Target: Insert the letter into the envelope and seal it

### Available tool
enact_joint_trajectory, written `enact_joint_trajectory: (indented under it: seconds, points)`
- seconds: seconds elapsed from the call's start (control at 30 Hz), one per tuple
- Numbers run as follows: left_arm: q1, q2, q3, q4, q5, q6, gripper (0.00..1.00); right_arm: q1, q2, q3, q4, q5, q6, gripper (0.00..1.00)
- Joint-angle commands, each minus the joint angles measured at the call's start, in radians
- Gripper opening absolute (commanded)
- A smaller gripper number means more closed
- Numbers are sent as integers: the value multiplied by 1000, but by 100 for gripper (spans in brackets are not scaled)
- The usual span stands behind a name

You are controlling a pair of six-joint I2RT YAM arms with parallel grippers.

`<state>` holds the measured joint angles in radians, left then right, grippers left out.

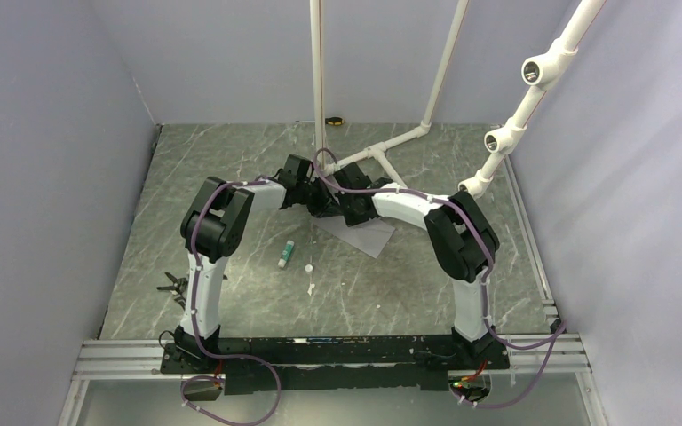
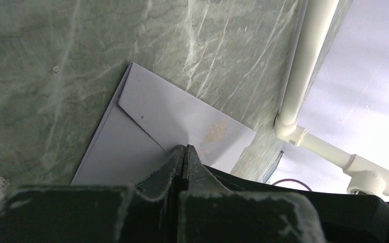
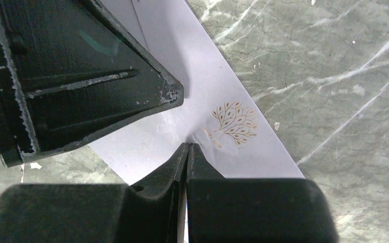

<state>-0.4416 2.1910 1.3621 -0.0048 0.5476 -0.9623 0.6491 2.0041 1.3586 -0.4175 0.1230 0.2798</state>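
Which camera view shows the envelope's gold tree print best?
The right wrist view: the tree print on the envelope is sharp and close. The left wrist view shows a blurred gold smudge. The top view shows none of it.

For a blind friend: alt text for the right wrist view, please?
The shut right gripper is over a grey envelope bearing a gold tree emblem, flat on a green marble table; the left gripper is beside it.

A robotics lab test cell: plain pale grey partition walls (image 1: 44, 133) box in a green marble-patterned tabletop (image 1: 364, 302), with a white plastic pipe frame (image 1: 318, 71) and silver aluminium mounting rails (image 1: 115, 359).
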Motion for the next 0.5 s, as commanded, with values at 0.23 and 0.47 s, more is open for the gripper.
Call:
enact_joint_trajectory:
  seconds: [0.23, 0.47]
  points:
    - [11, 105, -33, -183, -88, 74, 3, -52, 86, 233, -166, 54, -20, 9]
    - [10, 112, -26, -193, -78, 80, 2, -54, 134, 342, -189, -46, -6, 11]
